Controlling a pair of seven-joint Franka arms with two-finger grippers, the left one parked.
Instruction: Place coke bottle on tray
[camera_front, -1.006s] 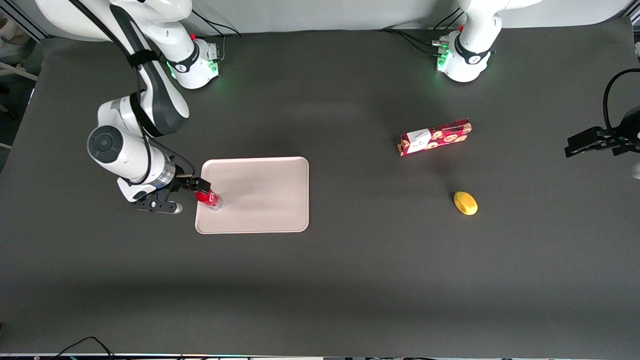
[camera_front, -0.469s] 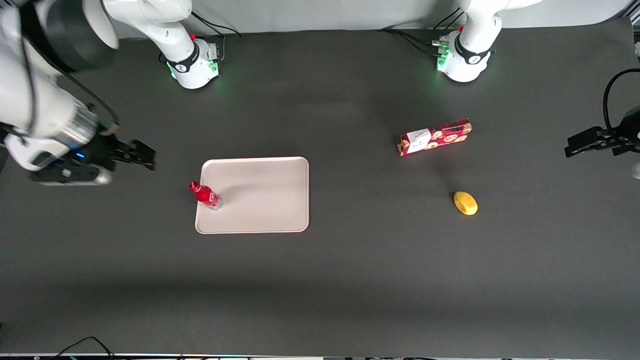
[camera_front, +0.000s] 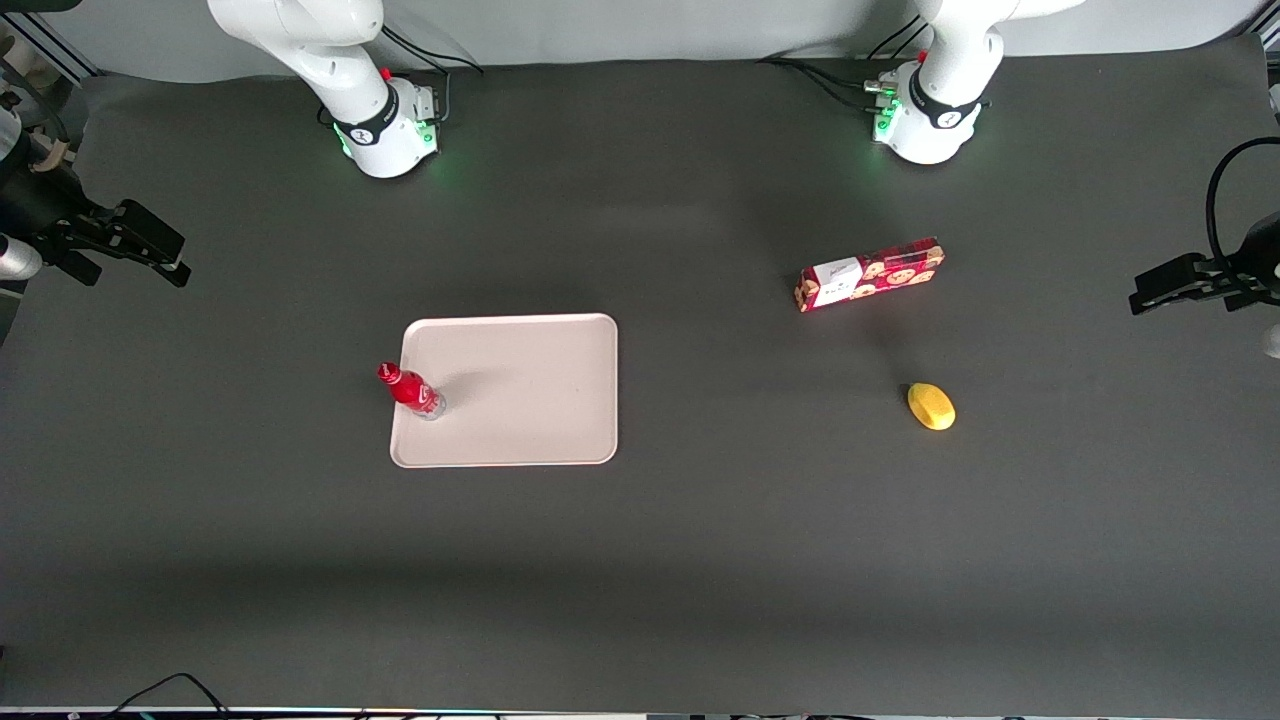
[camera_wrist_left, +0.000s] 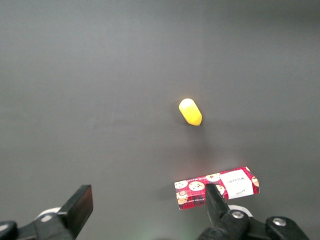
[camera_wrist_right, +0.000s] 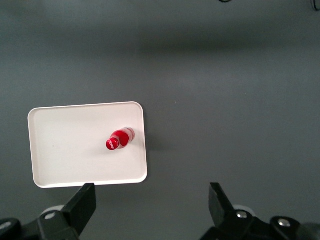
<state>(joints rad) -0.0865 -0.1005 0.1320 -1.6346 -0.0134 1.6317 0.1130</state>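
Gripper (camera_front: 120, 245) withdrawn high toward working arm's table end, jaws apart, coke bottle (camera_front: 411, 390) left upright on tray (camera_front: 530, 400)

Items you have on the dark grey table (camera_front: 700, 560), toward the parked arm's end:

1. Biscuit box (camera_front: 870, 273), long and red, printed with cookies, with a white label patch; you will find it lying flat.
2. Small yellow oval object (camera_front: 931, 406), nearer to the front camera than the box and apart from it; you can see bare table between the two.
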